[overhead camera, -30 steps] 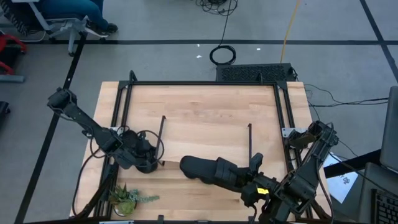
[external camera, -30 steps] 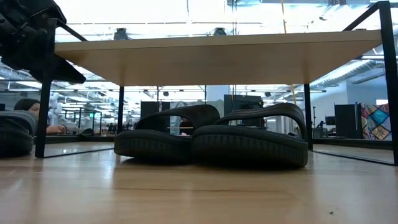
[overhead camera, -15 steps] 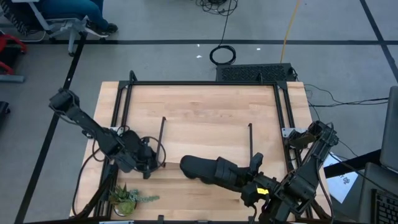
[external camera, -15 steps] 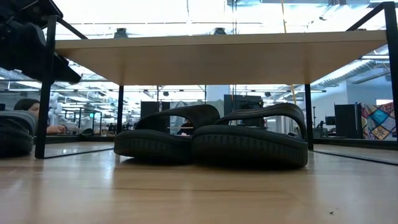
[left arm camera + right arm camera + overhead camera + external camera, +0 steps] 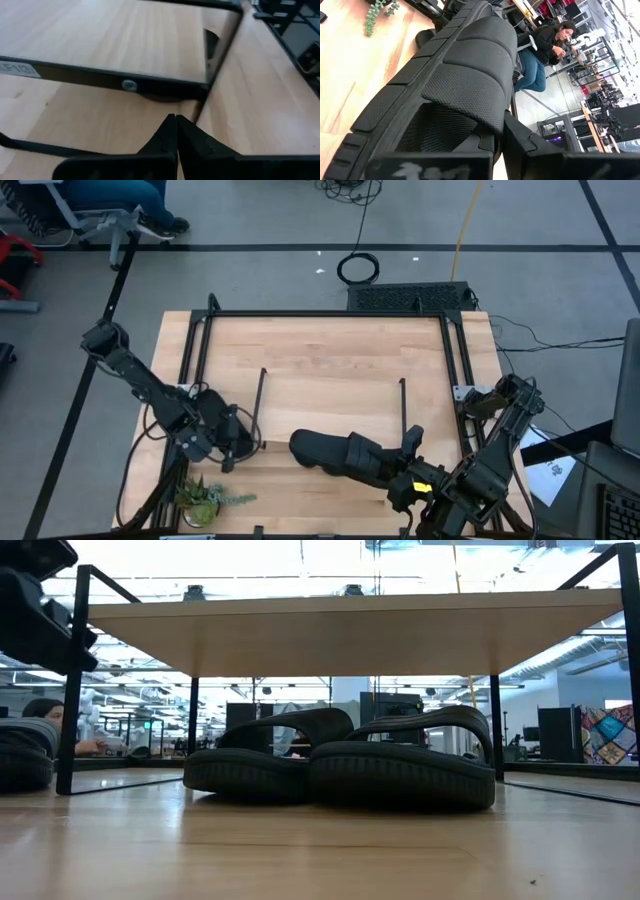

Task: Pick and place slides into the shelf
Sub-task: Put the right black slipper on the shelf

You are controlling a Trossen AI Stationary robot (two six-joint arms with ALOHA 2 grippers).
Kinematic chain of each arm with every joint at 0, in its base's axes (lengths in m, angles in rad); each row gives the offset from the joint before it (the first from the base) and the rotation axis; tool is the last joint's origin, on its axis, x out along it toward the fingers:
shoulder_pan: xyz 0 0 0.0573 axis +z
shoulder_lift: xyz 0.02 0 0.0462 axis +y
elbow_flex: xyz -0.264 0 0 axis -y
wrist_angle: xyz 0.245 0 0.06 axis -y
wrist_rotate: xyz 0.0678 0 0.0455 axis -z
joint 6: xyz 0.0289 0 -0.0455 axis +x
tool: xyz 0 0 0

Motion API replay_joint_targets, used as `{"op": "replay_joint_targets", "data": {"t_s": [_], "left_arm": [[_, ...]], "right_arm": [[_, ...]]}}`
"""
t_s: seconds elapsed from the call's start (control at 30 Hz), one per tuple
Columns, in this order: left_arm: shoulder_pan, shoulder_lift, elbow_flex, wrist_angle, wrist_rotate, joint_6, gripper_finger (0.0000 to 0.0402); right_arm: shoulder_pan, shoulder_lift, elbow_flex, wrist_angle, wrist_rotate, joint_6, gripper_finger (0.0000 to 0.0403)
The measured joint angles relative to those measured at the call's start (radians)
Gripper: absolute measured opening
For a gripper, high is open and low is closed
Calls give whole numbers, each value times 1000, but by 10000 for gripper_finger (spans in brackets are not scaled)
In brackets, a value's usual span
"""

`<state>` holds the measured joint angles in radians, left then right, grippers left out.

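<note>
Two black slides [image 5: 335, 453] lie side by side and overlapping under the shelf, soles on the wood. In the low view these slides [image 5: 340, 768] sit below the shelf's light plank [image 5: 350, 630]. The shelf's thin black legs [image 5: 260, 405] show from above. My right gripper [image 5: 402, 465] is at a third slide's end, shut on it. My left gripper [image 5: 232, 448] hovers near the shelf's left leg, shut and holding nothing; its fingertips [image 5: 175, 121] meet. A dark rounded shape [image 5: 22, 755] at the low view's left edge may be another slide. My right gripper holds the third slide by its wide ribbed strap [image 5: 482, 117], one finger [image 5: 520, 142] outside the strap and the other beneath it. It comes in roughly level from the table's near-right side. The slide's sole is held above the table [image 5: 400, 785].
A small green plant [image 5: 205, 498] stands at the near-left corner, close to my left gripper. A black metal frame [image 5: 325, 313] borders the table. A person sits beyond the table [image 5: 545, 42]. Bare wood [image 5: 330, 370] lies toward the far edge.
My left gripper has drawn back from the shelf's left leg toward the table's near-left corner, staying shut. My right gripper and the slides have kept still.
</note>
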<state>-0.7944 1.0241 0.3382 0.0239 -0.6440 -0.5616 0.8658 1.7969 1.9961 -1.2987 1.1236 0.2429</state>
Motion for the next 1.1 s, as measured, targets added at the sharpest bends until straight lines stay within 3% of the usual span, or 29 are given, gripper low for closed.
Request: {"op": "replay_joint_targets", "data": {"t_s": [0.37,0.7,0.83,1.0,1.1], "left_arm": [[-65,-111,68,-352,-319,-201,0],[-65,-144,194,-372,-492,29,0],[-76,-135,235,-344,-427,169,0],[-117,-77,236,-207,-153,437,0],[-150,-27,236,-125,-86,563,0]], "right_arm": [[0,0,0,0,-2,7,3],[0,0,0,9,-2,7,4],[0,0,0,9,-3,7,4],[0,-2,-21,8,3,-6,4],[-14,-2,-41,8,33,-20,3]]}}
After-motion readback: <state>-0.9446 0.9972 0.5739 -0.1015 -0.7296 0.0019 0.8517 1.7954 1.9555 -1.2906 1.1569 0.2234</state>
